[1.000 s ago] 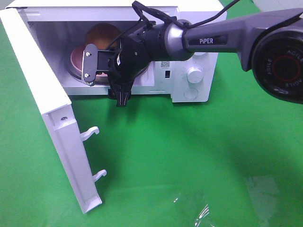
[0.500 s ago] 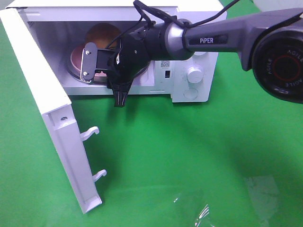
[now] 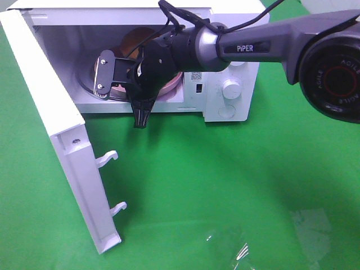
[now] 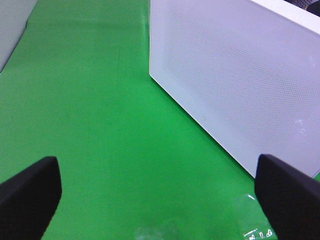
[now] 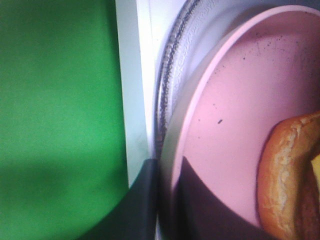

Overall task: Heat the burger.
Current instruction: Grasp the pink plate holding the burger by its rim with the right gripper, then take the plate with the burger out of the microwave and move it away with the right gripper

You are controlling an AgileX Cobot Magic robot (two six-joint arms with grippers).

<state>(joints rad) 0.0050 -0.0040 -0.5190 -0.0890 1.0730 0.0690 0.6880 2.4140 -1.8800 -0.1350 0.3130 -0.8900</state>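
The right gripper [image 3: 140, 115] is seen just left of centre in the upper part of the exterior high view, at the mouth of the open microwave [image 3: 233, 93]. In the right wrist view its dark fingers [image 5: 145, 200] are pressed together on the rim of the pink plate [image 5: 225, 115], one finger on each side of the edge, so the plate is pinched at its near lip. The left gripper [image 4: 160, 195] is spread wide over the green cloth [image 4: 90, 100], beside the microwave's door [image 4: 240, 80], and holds nothing.

The step in hand is judged to be positioning the plate on the glass turntable [image 5: 170, 95] inside the cavity. It would be done well if the plate were kept level, moved slowly, and centred on the turntable before being released, so that the burger is not tipped. The wrist should be drawn clear before the door is swung.

The burger [image 5: 292, 175] lies on the plate at the lower right of the right wrist view, well apart from the pinched rim and untouched by the fingers. In the exterior high view its bun [image 3: 135, 38] is glimpsed at upper centre, inside the cavity behind the gripper.
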